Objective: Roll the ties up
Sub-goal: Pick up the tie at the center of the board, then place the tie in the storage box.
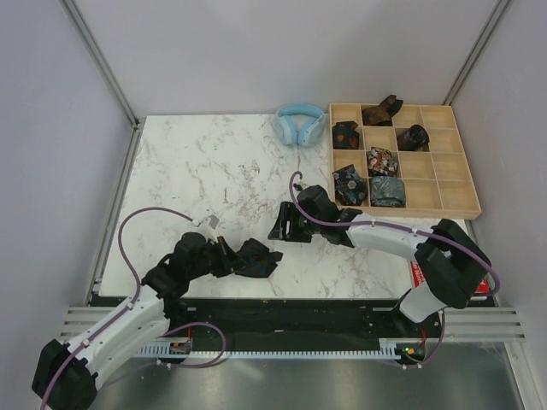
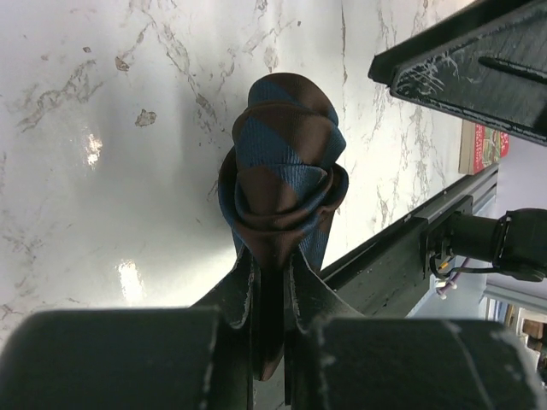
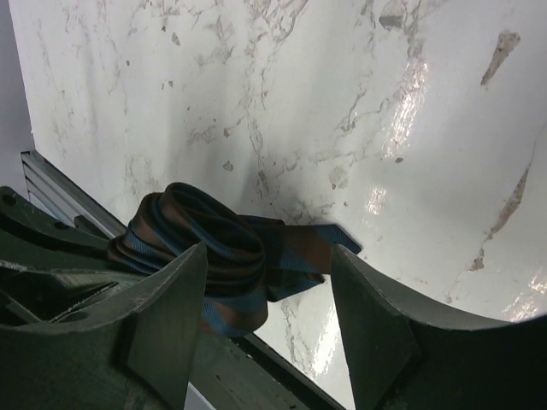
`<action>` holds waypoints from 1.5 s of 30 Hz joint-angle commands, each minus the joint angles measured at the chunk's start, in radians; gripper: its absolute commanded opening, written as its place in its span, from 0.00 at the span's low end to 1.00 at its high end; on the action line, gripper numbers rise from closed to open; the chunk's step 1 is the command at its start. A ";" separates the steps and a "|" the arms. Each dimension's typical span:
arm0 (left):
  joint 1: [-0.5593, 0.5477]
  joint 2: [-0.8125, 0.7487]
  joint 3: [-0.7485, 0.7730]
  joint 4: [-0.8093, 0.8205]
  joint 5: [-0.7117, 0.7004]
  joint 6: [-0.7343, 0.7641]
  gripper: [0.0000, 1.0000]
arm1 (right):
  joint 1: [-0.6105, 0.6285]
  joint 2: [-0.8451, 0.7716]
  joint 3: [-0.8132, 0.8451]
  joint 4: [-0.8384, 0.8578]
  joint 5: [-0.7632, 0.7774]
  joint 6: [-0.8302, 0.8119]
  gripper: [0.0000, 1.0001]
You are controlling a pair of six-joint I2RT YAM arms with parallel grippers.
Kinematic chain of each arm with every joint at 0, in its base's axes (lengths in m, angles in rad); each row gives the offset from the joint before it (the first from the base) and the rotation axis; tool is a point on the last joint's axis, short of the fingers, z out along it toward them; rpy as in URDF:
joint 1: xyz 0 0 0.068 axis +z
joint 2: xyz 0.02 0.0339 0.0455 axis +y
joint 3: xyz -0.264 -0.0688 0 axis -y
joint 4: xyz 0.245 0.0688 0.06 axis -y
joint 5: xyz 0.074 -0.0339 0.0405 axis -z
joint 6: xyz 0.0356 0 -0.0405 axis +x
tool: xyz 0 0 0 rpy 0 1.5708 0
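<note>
Fabric this soft and light would likely spring loose unless pinched across its layers. Close to the bench's near edge, left of centre, the left gripper point(image 1: 226, 254) reaches low over the marble, jaws closed tight on a rolled fold of the brown-and-blue striped tie point(image 2: 282, 188), which is coiled into a loose bun. Just right of it, the right gripper point(image 1: 286, 224) hangs spread wide and empty, its arm stretching leftward from the near right corner.

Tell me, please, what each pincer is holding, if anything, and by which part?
The left pincer is shut on the rolled brown-and-blue tie, pinching a fold at the roll's near edge. The right pincer is open, holding nothing.
</note>
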 commanded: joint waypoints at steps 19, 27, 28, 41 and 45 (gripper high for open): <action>-0.204 0.451 0.550 0.070 0.009 0.162 0.02 | -0.227 -0.628 0.298 -0.649 0.598 -0.048 0.69; -0.333 0.733 0.883 0.098 -0.017 0.218 0.02 | -0.227 -0.813 0.297 -0.786 0.734 0.037 0.68; -0.343 0.800 0.917 0.102 -0.018 0.224 0.02 | -0.227 -0.840 0.295 -0.790 0.735 0.038 0.68; -0.422 1.355 1.517 0.176 0.078 0.276 0.02 | -0.229 -0.943 0.378 -0.956 0.780 0.031 0.68; -0.438 1.511 1.729 0.174 0.057 0.294 0.02 | -0.227 -0.969 0.363 -0.967 0.793 0.037 0.68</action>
